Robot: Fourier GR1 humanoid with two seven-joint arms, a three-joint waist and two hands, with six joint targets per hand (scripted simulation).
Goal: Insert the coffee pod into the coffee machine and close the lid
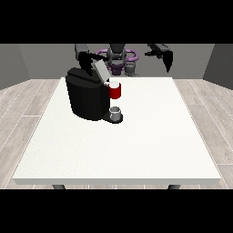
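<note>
The black coffee machine (86, 98) stands on the left half of the white table (136, 145). Its grey lid (101, 70) is tilted up and open. At the machine's front sits a red holder (115, 92) with a pale round top (114, 83) that may be the coffee pod. A small grey cup (116, 112) rests on the drip tray below it. The hand at the view's left (84, 59) is just behind the machine, close to the raised lid's upper end. The hand at the view's right (167, 58) hangs in the air over the table's far right, fingers straight and pointing down, holding nothing.
The robot's torso (118, 57) stands behind the table's far edge. The arm at the view's left shows above the machine's tall body. Wooden floor surrounds the table.
</note>
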